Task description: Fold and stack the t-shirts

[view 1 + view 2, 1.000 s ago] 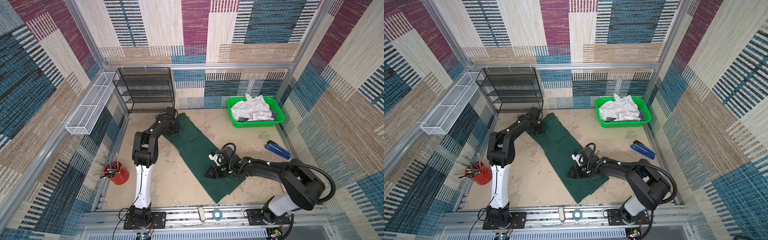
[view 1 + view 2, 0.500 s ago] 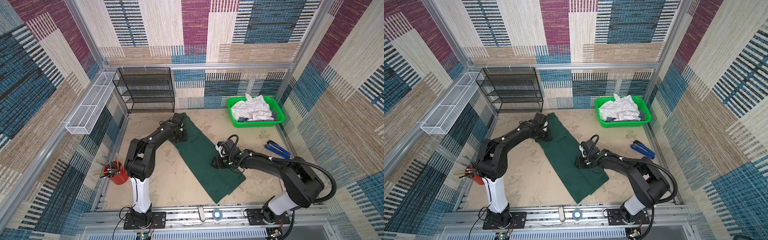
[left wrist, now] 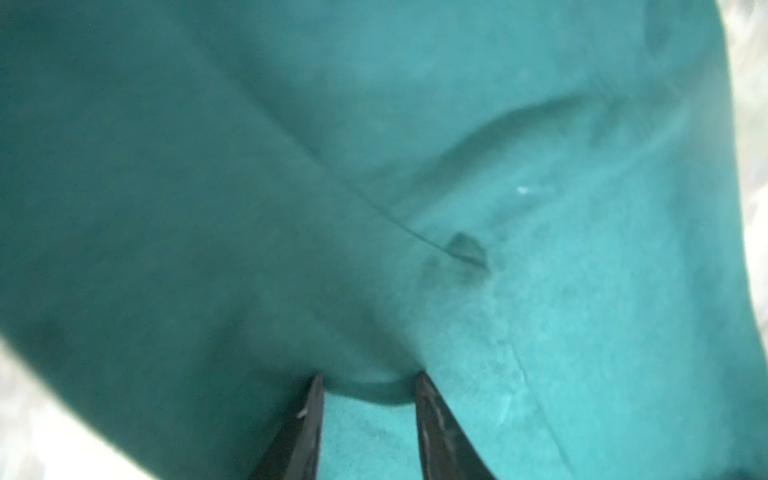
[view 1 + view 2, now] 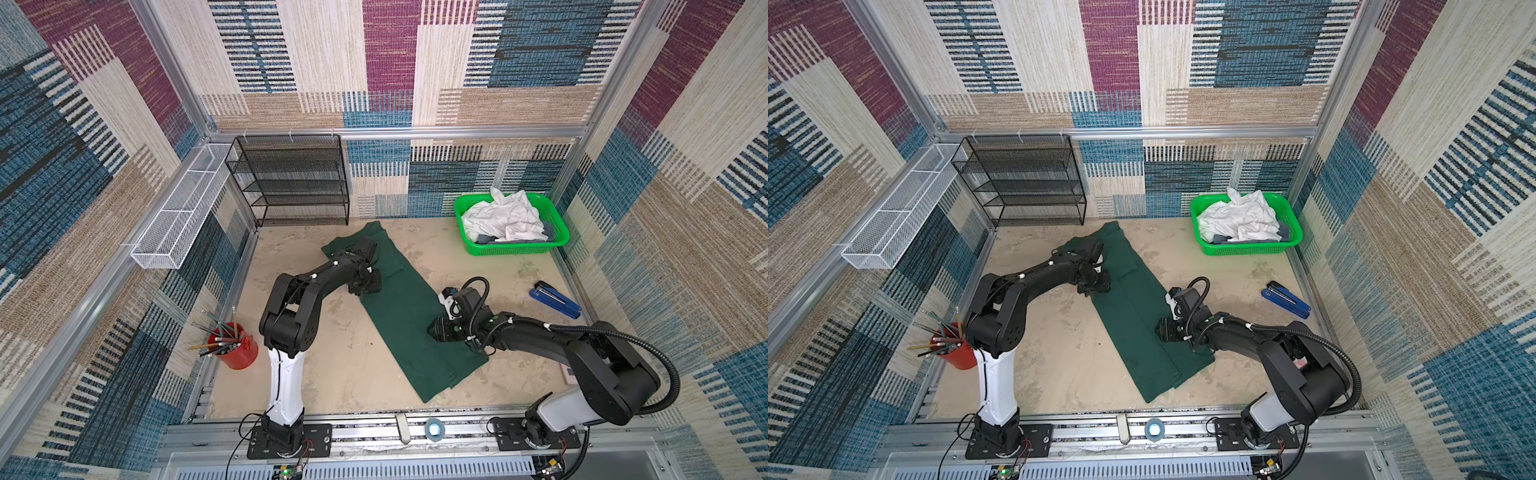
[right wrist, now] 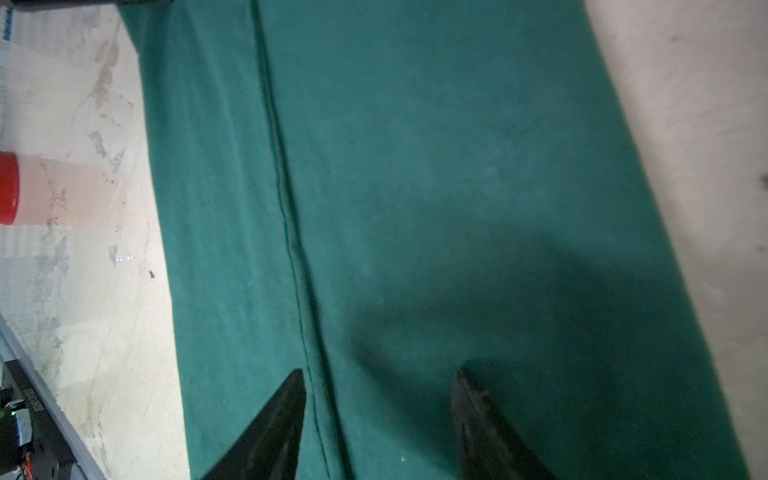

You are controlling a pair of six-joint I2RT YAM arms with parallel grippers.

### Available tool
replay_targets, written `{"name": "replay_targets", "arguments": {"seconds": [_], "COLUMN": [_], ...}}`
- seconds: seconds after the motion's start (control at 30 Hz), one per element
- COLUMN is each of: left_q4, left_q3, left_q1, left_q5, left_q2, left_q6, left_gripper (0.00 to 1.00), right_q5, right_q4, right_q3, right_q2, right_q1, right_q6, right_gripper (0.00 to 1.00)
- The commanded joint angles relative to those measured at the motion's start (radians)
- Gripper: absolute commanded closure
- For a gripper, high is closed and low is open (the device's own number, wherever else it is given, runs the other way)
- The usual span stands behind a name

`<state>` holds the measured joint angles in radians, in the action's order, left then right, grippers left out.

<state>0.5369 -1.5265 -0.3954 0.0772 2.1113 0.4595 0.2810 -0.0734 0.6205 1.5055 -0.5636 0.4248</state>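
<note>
The dark green t-shirt [image 4: 399,316] [image 4: 1129,316] lies as a long narrow strip, running diagonally across the table from far left to near right. My left gripper [image 4: 370,289] [image 4: 1098,286] rests low on the strip's left edge near its far end. In the left wrist view its jaws [image 3: 369,376] stand apart, with a curved ridge of green cloth [image 3: 249,208] across the tips. My right gripper [image 4: 434,332] [image 4: 1160,330] sits over the strip's right half. It is open [image 5: 377,372] and astride a lengthwise seam, with nothing held. White t-shirts [image 4: 503,216] and some grey fabric [image 4: 484,239] lie crumpled in the green basket [image 4: 511,249].
A black mesh rack [image 4: 291,183] stands against the back wall and a white wire tray [image 4: 183,208] hangs on the left wall. A red cup of pencils [image 4: 237,349] stands at near left. A blue stapler [image 4: 555,299] lies at right, and a tape roll [image 4: 434,428] sits on the front rail.
My left gripper has slid from the shirt's far end along its left edge towards the near side. My right gripper has shifted a little over the strip and stays open.
</note>
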Motion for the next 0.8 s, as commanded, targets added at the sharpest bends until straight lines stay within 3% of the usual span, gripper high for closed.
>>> {"name": "replay_targets", "arguments": {"seconds": [0.0,0.3,0.4,0.6,0.77], "left_q4": [0.086,0.147,0.161,0.069,0.11], "left_q3": [-0.044,-0.256,-0.279,0.045,0.371], "left_q1": [0.016,0.061,0.064,0.039,-0.03], "left_q5": [-0.062,-0.038,-0.016,0.04,0.09], "left_q2": [0.071,0.179,0.153,-0.176,-0.45], "left_q6": [-0.007,-0.057,-0.081,-0.044,0.039], "left_gripper": [0.61,0.61,0.61,0.6,0.6], "right_q5": [0.058,0.154,0.102,-0.1,-0.09], "right_q4": [-0.111,-0.029,-0.069,-0.23,-0.338], "right_q3": [-0.019,0.077,0.134,0.155,0.062], "right_q2": [0.018,0.106,0.089,-0.055,-0.154], "right_q1": [-0.016,-0.091,-0.092,-0.089,-0.089], "right_q6": [0.023,0.065,0.064,0.085,0.129], "right_gripper": [0.42,0.43,0.43,0.41,0.41]}}
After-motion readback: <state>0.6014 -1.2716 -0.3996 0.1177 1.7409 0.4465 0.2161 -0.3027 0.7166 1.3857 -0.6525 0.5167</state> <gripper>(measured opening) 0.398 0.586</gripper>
